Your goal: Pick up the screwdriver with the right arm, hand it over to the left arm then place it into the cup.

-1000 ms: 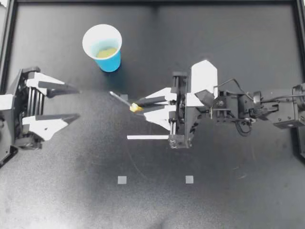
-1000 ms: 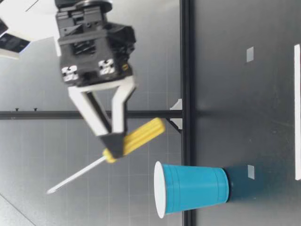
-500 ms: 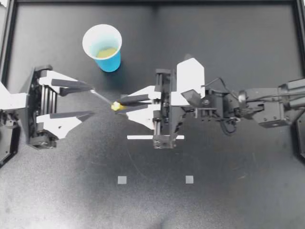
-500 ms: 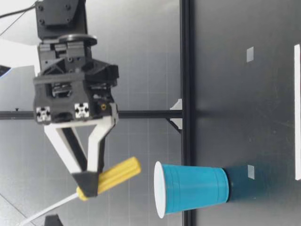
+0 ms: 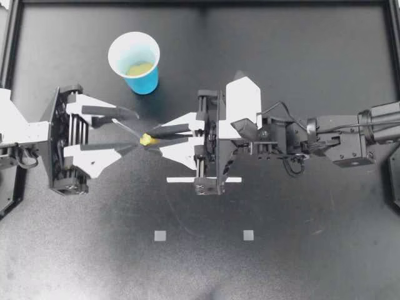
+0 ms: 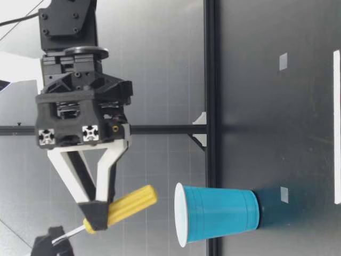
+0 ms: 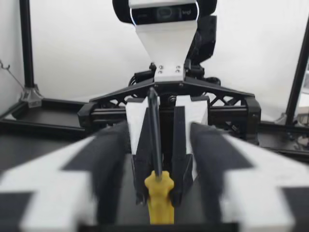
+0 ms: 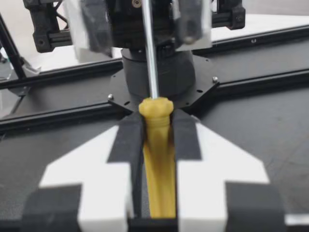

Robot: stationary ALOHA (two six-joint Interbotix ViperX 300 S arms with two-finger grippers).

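Note:
My right gripper (image 5: 150,137) is shut on the yellow handle of the screwdriver (image 5: 145,139) and holds it above the table's middle. The thin metal shaft (image 5: 128,127) points toward my left gripper (image 5: 134,132). The left fingers stand on either side of the shaft with gaps, so that gripper is open. In the left wrist view the shaft (image 7: 153,130) runs between blurred fingers (image 7: 110,159). The right wrist view has the handle (image 8: 157,159) clamped between its pads. The blue cup (image 5: 135,61) stands upright at the back left, also visible in the low view (image 6: 216,214).
Something yellowish lies in the cup's bottom. A white tape strip (image 5: 186,180) lies under the right gripper, and two small grey squares (image 5: 160,235) (image 5: 248,235) lie nearer the front. A black frame rail (image 5: 200,3) borders the table.
My right arm carried the screwdriver leftward. My left arm moved right to meet it, and its fingers have narrowed around the shaft.

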